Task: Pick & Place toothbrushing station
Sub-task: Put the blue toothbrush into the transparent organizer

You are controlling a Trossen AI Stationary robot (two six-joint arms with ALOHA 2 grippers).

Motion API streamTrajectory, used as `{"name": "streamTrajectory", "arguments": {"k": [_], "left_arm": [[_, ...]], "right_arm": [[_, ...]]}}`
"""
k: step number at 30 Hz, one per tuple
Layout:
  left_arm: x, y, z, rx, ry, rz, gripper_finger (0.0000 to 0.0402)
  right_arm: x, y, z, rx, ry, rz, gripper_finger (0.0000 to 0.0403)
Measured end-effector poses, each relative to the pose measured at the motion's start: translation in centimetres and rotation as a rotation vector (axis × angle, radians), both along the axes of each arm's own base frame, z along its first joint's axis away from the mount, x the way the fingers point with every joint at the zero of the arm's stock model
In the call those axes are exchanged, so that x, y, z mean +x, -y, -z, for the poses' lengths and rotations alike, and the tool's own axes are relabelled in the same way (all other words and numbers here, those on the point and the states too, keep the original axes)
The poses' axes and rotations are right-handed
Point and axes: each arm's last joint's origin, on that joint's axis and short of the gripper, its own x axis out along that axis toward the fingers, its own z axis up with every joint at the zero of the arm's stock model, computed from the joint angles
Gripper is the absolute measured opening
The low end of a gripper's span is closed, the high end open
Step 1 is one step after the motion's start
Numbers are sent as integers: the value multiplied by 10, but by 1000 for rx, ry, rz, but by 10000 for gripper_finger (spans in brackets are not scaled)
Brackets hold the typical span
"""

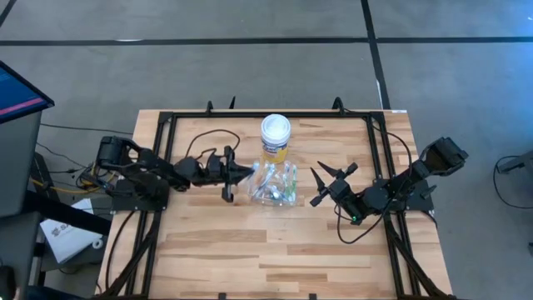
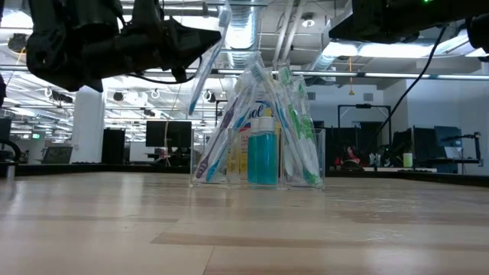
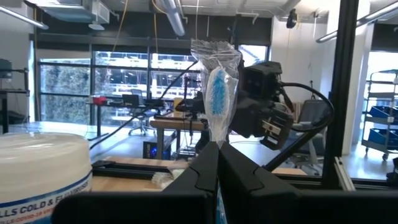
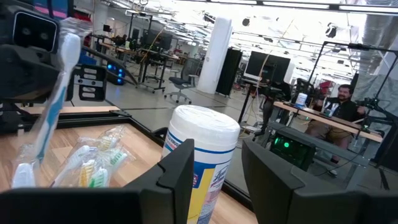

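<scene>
Pinching 1 wrapped blue toothbrush [image 3: 217, 93], the left claw [image 1: 228, 175] hovers beside the clear cup [image 1: 276, 183]. Right claw [image 1: 326, 185] waits spread, holding nothing, above the desk [image 1: 250, 250].

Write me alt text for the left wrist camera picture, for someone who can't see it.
The left gripper is shut on a wrapped blue-and-white toothbrush, bristle end pointing away from the fingers. A white-lidded jar sits close by at one side, and the right arm shows farther off against a bright workshop with big windows.
</scene>
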Motion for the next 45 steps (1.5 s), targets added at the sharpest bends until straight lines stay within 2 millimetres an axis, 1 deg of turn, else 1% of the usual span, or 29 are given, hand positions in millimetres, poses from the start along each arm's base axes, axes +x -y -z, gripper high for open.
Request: {"name": "streamTrajectory", "arguments": {"k": [6, 10, 12, 18, 25, 30, 36, 40, 45], "left_arm": [[1, -1, -1, -1, 4, -3, 0], [8, 1, -8, 7, 35, -4, 0], [12, 2, -8, 25, 34, -3, 0], [27, 1, 7, 26, -21, 7, 0], [41, 0, 19, 25, -57, 3, 0], [43, 0, 28, 23, -91, 4, 0], [42, 0, 34, 20, -114, 6, 0], [34, 1, 38, 16, -135, 6, 0], [22, 0, 46, -15, -182, -35, 0]], "right_arm": [[2, 4, 0, 16, 16, 16, 124], [3, 6, 1, 17, 16, 25, 124], [3, 7, 1, 17, 16, 27, 124], [3, 6, 1, 14, 11, 25, 124], [3, 6, 1, 14, 11, 24, 124], [3, 6, 2, 9, 4, 23, 124], [3, 6, 2, 9, 4, 23, 124], [3, 6, 2, 9, 3, 24, 124], [3, 6, 2, 7, -1, 23, 124]]}}
